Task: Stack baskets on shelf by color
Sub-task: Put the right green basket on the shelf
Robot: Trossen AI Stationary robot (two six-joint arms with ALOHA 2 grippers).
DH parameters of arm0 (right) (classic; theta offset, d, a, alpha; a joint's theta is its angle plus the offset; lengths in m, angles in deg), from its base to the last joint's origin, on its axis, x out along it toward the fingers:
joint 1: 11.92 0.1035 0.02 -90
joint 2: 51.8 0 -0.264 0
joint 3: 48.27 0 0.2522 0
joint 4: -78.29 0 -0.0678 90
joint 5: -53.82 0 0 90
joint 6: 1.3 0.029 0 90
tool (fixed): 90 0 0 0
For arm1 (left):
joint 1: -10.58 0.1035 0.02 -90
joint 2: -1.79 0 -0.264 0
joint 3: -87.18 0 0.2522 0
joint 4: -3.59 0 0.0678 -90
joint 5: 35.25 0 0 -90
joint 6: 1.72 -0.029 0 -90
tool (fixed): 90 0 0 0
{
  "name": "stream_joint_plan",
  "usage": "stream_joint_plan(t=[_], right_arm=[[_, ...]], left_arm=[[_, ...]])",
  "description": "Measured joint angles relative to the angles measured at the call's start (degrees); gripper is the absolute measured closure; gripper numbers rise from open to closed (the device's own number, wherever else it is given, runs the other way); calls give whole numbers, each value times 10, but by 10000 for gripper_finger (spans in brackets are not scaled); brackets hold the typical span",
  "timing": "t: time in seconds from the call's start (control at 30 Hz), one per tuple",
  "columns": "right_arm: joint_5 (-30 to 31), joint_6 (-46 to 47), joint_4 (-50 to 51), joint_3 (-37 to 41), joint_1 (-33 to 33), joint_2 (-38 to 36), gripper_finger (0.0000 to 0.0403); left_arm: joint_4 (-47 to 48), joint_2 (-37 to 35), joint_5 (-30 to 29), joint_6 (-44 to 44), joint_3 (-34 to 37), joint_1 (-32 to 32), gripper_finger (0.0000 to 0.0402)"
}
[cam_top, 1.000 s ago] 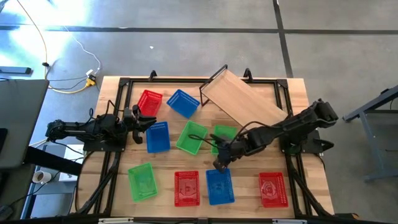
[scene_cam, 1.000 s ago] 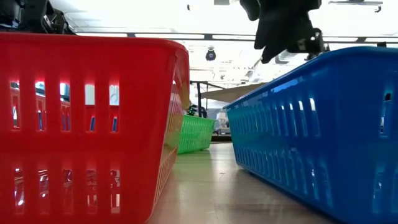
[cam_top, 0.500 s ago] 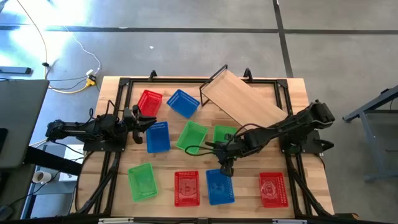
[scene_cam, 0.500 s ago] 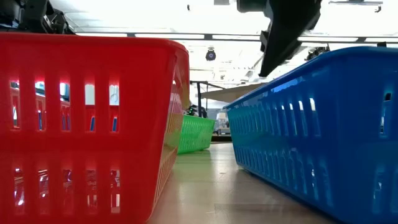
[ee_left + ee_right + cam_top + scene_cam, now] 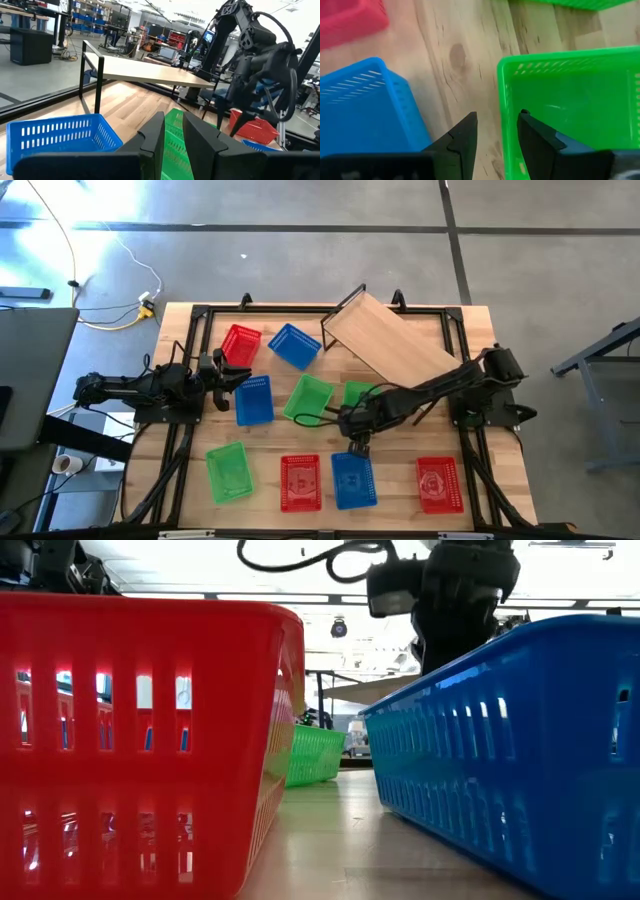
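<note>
Nine mesh baskets lie scattered on the table. My right gripper [image 5: 357, 442] [image 5: 497, 117] hangs open, pointing down, at the near wall [image 5: 503, 95] of a green basket [image 5: 362, 393]. One finger stands inside that wall and one outside, with no touch that I can see. A blue basket [image 5: 353, 478] [image 5: 365, 105] rests just nearer. The shelf [image 5: 392, 340], a light-wood plank on a black frame, stands slantwise at the far side. My left gripper [image 5: 238, 377] [image 5: 172, 130] waits open at the left, beside another blue basket [image 5: 254, 400].
Other baskets: red [image 5: 240, 343] and blue [image 5: 294, 345] at the far left, green [image 5: 307, 400] in the middle, green [image 5: 228, 470], red [image 5: 300, 482] and red [image 5: 438, 483] along the near edge. Bare wood shows between the near row and the middle baskets.
My right arm has moved lower, and its gripper has turned and tipped to point down over the green basket's near wall. No basket has moved.
</note>
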Motion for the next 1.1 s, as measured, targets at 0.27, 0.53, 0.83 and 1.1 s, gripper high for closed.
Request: stream_joint_plan(t=[0.27, 0.53, 0.83, 1.1], right_arm=[[0, 4, 29, 0, 0, 20, 277], [-1, 15, 43, 1, -4, 29, 279], [-53, 51, 41, 1, -10, 30, 388], [-56, 80, 45, -10, -6, 30, 399]], left_arm=[[0, 0, 0, 0, 0, 0, 339], [0, 0, 0, 0, 0, 0, 339], [0, 0, 0, 0, 0, 0, 339], [0, 0, 0, 0, 0, 0, 339]])
